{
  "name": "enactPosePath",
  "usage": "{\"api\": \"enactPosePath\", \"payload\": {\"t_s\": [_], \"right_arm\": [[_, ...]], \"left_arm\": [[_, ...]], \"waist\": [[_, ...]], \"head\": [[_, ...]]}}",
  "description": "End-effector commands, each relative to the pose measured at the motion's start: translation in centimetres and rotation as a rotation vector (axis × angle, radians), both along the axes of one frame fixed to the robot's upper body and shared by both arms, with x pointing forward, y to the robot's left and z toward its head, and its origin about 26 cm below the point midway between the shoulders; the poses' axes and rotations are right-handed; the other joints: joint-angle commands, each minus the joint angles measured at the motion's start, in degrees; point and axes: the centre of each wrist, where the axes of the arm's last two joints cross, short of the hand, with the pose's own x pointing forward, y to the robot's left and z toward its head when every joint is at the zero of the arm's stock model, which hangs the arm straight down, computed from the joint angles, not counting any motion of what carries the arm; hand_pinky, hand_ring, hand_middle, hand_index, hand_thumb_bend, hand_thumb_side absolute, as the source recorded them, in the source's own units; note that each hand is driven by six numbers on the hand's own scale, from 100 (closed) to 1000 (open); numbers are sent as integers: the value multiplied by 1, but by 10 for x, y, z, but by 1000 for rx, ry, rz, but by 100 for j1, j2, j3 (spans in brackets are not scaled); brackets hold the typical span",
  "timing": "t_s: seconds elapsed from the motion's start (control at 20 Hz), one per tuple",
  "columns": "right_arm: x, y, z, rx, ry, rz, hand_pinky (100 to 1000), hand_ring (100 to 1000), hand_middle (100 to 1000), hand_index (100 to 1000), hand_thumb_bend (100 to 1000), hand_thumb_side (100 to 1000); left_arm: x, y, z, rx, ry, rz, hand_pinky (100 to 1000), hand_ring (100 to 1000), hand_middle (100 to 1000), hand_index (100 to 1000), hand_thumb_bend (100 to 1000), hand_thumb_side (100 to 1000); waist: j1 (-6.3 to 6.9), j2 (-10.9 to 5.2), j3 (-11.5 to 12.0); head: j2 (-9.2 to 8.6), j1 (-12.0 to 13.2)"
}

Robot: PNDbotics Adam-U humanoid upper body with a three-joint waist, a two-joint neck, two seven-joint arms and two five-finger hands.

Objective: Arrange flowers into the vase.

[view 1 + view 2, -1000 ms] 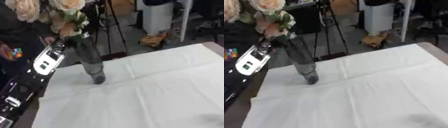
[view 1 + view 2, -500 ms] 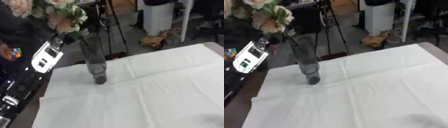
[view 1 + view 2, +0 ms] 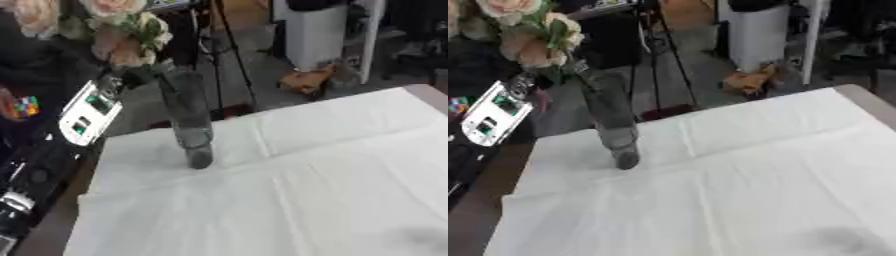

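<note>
The left hand point(image 3: 131, 80) enters the left eye view from the lower left, at the mouth of the vase point(image 3: 188, 120); whether its fingers are released or grasping cannot be told. The vase stands tilted, base on the white cloth point(image 3: 289, 185) over the counter point(image 3: 52, 225), near the cloth's far left corner. In the right eye view, the flowers point(image 3: 531, 32), pale pink with green leaves, sit above and to the left of the vase mouth.
</note>
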Motion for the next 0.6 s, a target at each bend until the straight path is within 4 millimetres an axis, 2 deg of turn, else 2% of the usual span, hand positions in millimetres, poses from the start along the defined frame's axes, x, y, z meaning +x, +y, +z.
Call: {"api": "enactPosePath", "payload": {"t_s": [0.05,0.6], "right_arm": [[-1,-3,11,-21,-25,-7,510,611,582,803,816,737],[-1,-1,11,-21,-22,-4,510,611,582,803,816,737]], "left_arm": [[-2,14,18,40,-28,40,882,759,752,875,1000,881],[2,18,9,56,16,55,883,761,753,881,1000,904]], "waist": [[-82,-89,15],[-72,-92,-1]], "head": [[-60,-6],[-108,5]]}}
